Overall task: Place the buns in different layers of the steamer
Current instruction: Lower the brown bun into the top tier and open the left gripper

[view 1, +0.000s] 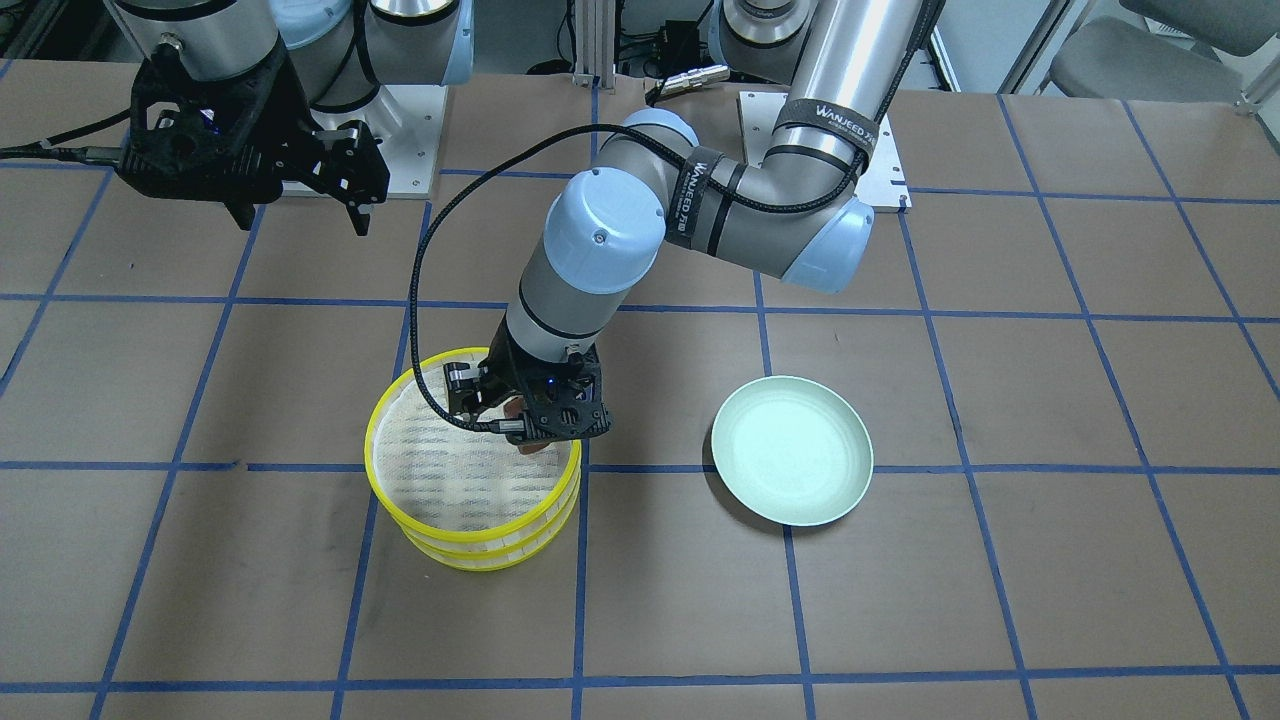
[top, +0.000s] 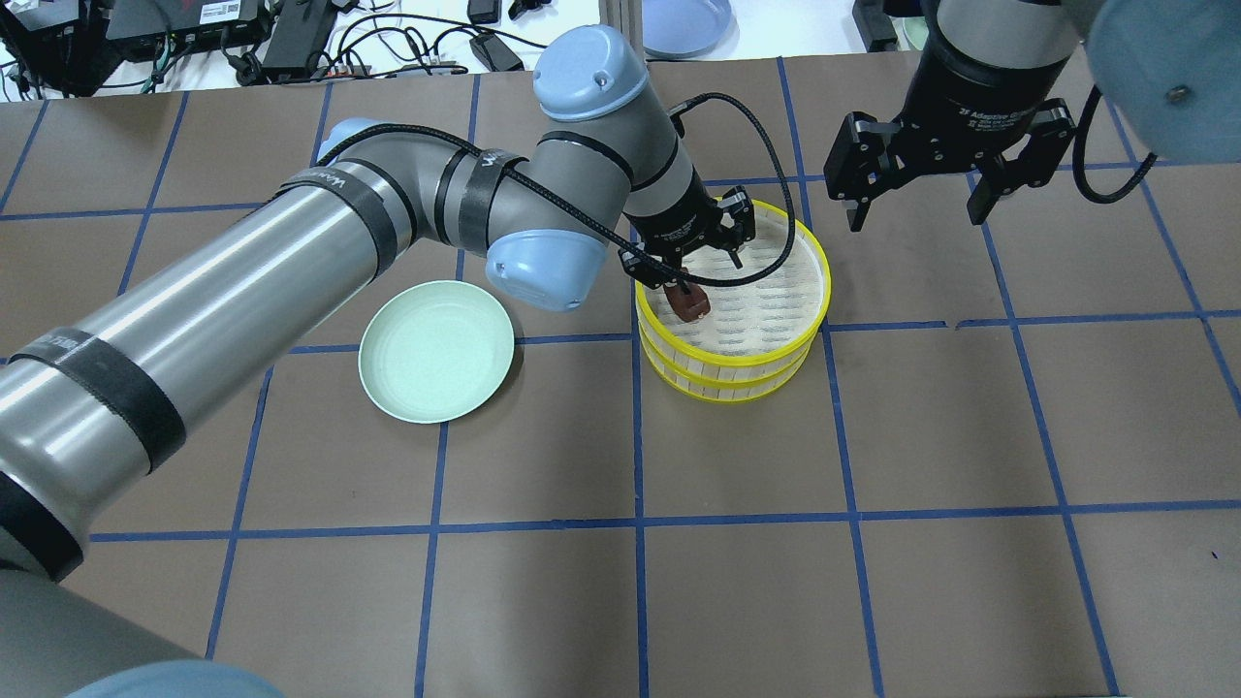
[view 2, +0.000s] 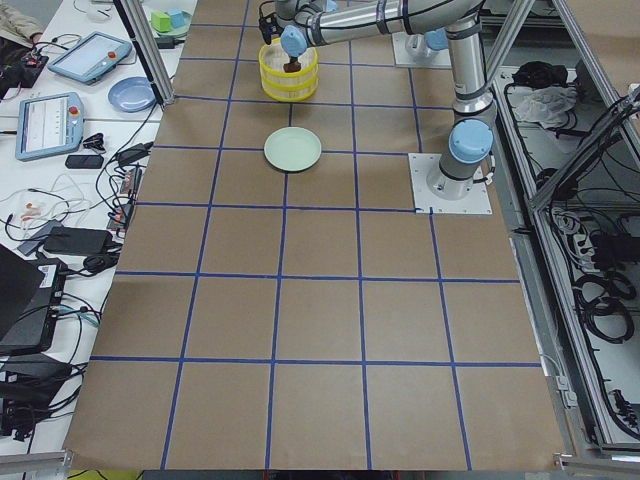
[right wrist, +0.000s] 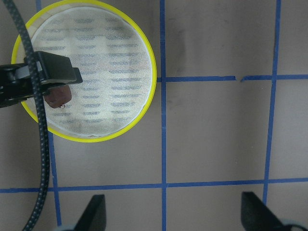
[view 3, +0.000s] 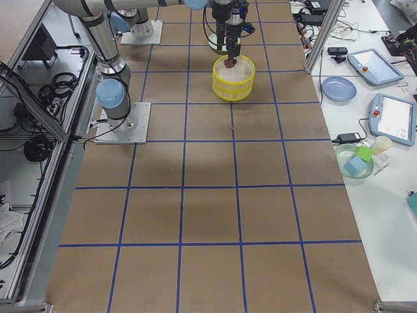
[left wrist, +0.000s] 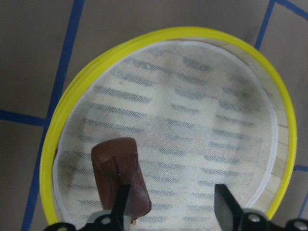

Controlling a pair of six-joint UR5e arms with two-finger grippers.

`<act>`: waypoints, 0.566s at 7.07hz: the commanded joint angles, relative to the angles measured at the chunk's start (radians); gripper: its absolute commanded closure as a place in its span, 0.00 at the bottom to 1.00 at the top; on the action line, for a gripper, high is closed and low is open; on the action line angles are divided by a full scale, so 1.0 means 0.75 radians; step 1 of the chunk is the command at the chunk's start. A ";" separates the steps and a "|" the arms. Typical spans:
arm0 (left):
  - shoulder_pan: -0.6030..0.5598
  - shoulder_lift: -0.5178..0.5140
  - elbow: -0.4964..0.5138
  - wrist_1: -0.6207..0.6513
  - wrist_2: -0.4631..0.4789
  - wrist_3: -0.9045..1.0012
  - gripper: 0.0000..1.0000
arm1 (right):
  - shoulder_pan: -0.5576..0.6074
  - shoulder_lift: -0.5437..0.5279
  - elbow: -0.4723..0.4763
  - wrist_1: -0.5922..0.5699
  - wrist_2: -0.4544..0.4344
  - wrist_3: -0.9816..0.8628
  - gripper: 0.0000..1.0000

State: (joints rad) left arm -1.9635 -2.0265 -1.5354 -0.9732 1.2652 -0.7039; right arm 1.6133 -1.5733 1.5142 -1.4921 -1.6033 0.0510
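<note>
The steamer (top: 737,364) is two yellow-rimmed trays stacked on the table; it also shows in the front view (view 1: 470,535). The dark reddish-brown bun (left wrist: 118,168) lies on the top tray's mesh floor near the rim, and shows from overhead (top: 690,305) too. My left gripper (left wrist: 172,192) is open just above the top tray. One finger is against the bun and the other stands well clear of it. My right gripper (top: 916,218) is open and empty, raised beside the steamer. The cream-white bun is not in view.
A pale green plate (top: 436,351) lies empty on the table on my left of the steamer. The left arm's black cable (top: 766,145) loops over the steamer's far rim. Blue tape lines grid the brown table top.
</note>
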 commanded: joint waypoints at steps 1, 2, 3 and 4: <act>0.000 0.057 0.008 0.001 0.139 0.052 0.30 | -0.001 0.005 0.010 -0.041 0.011 -0.007 0.00; 0.020 0.098 0.010 -0.031 0.162 0.164 0.27 | -0.001 0.046 0.010 -0.088 0.011 -0.007 0.00; 0.079 0.143 0.010 -0.113 0.271 0.374 0.24 | -0.001 0.085 0.020 -0.149 0.011 -0.007 0.00; 0.145 0.214 0.016 -0.235 0.283 0.556 0.22 | 0.001 0.182 0.051 -0.261 0.013 -0.005 0.00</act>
State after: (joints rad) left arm -1.9092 -1.9231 -1.5271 -1.0561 1.4386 -0.4545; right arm 1.6124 -1.5073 1.5316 -1.6028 -1.5952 0.0463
